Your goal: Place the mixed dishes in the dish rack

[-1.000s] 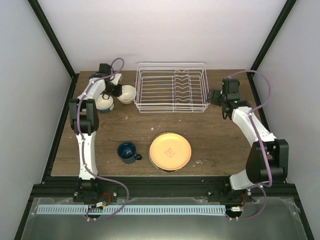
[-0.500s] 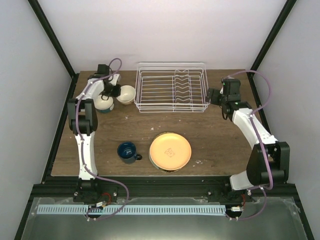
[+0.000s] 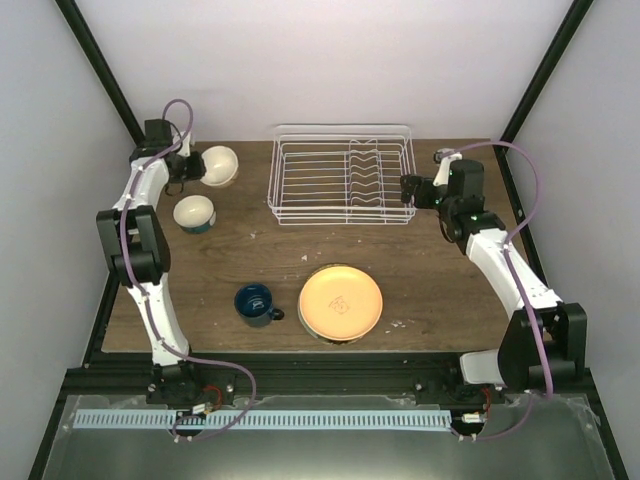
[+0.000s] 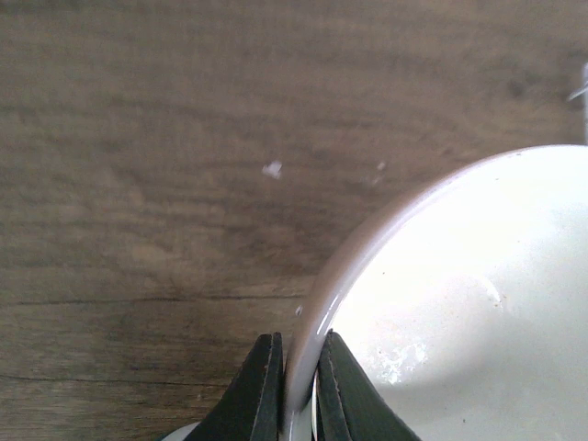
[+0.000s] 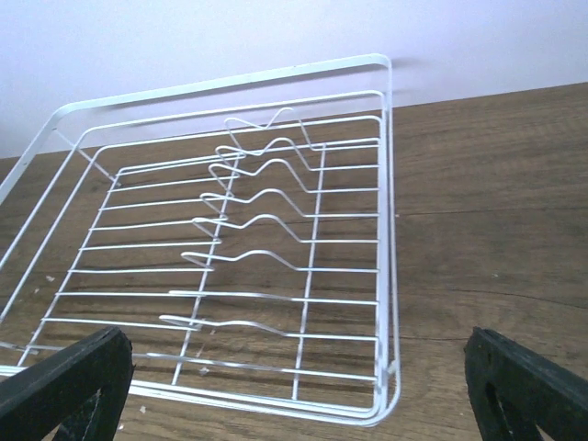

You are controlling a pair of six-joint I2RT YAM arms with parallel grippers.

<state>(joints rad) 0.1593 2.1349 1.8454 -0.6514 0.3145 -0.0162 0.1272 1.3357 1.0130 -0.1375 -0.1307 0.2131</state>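
Observation:
My left gripper (image 3: 192,166) is shut on the rim of the cream bowl (image 3: 219,166), which is tilted at the table's back left; the left wrist view shows both fingers pinching the rim of that bowl (image 4: 459,303). The white bowl with blue outside (image 3: 195,213) sits just in front of it. The dark blue mug (image 3: 255,303) and orange-yellow plate (image 3: 341,302) sit near the front. A pale rim shows under the plate's near edge. The white wire dish rack (image 3: 340,187) holds nothing. My right gripper (image 3: 408,190) is open at its right side, facing the rack (image 5: 239,248).
Black frame posts and pale walls bound the table at the back and both sides. Bare wood (image 3: 420,270) lies between the rack and the plate. Small white crumbs (image 4: 272,169) lie on the wood near the cream bowl.
My left gripper has carried the cream bowl left and back, away from the white and blue bowl. My right gripper has moved left, up to the rack's right side.

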